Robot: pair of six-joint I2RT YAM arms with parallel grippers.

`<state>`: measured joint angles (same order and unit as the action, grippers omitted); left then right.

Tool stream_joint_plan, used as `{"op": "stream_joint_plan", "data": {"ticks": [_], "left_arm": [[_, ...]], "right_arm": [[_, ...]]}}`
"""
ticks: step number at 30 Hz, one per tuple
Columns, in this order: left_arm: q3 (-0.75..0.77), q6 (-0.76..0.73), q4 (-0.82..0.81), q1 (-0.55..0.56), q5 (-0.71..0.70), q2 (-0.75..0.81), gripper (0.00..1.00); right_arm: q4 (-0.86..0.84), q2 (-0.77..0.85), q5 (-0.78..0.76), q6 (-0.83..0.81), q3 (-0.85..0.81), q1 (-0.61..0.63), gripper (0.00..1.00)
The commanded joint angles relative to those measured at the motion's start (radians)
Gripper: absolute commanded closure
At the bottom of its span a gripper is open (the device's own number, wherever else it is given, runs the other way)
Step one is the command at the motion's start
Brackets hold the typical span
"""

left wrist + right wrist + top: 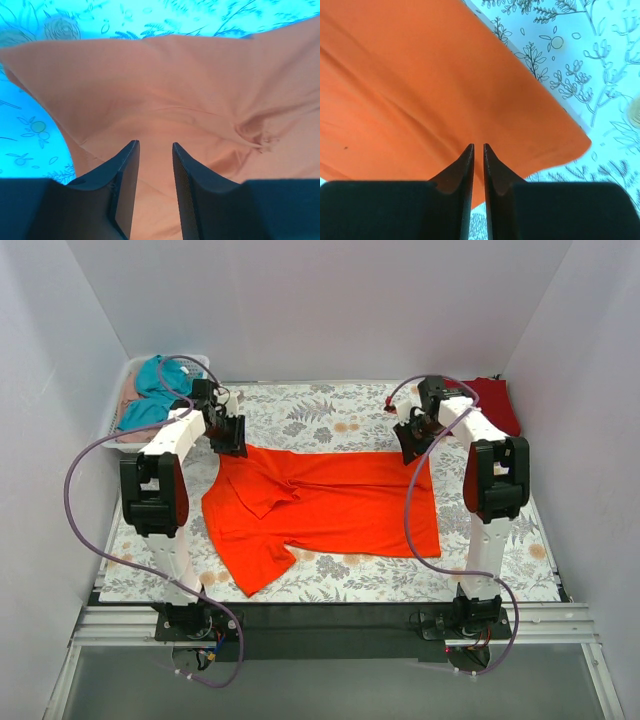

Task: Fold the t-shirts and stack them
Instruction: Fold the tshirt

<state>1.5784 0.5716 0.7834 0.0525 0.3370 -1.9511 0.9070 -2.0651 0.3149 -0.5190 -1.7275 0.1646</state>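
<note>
The bright orange-red t-shirt [330,505] lies spread out on the floral cloth, with a sleeve folded in at the left. My left gripper [230,445] hovers over its far left corner. In the left wrist view the left gripper [155,143] is open, with the shirt [175,90] showing below it through the gap. My right gripper [410,452] is over the shirt's far right corner. In the right wrist view the right gripper [478,145] is closed to a thin slit with nothing between the fingers, and the shirt [420,90] lies flat below. The darker crimson t-shirt [495,400] lies folded at the back right.
A white basket [112,420] at the back left holds a teal garment [150,390] and a pale pink garment [130,436]. White walls close in the table on three sides. The floral table cover [330,410] shows behind and in front of the shirt.
</note>
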Motion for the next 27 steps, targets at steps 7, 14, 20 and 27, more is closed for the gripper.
{"op": "stream_joint_plan", "data": {"ticks": [7, 14, 20, 27], "left_arm": [[-0.031, 0.06, -0.042, -0.005, -0.104, -0.109, 0.71], [0.095, 0.053, -0.032, -0.084, -0.138, -0.261, 0.73], [0.366, 0.01, 0.048, -0.094, -0.078, -0.399, 0.66], [0.534, -0.055, 0.183, -0.094, 0.087, -0.239, 0.34]], "right_arm": [[-0.085, -0.145, -0.071, 0.034, -0.023, 0.006, 0.85], [-0.187, -0.263, -0.155, 0.007, -0.105, 0.006, 0.85], [-0.24, -0.359, -0.211, -0.013, -0.305, 0.004, 0.69], [-0.215, -0.149, -0.064, -0.016, -0.36, 0.012, 0.39]]}}
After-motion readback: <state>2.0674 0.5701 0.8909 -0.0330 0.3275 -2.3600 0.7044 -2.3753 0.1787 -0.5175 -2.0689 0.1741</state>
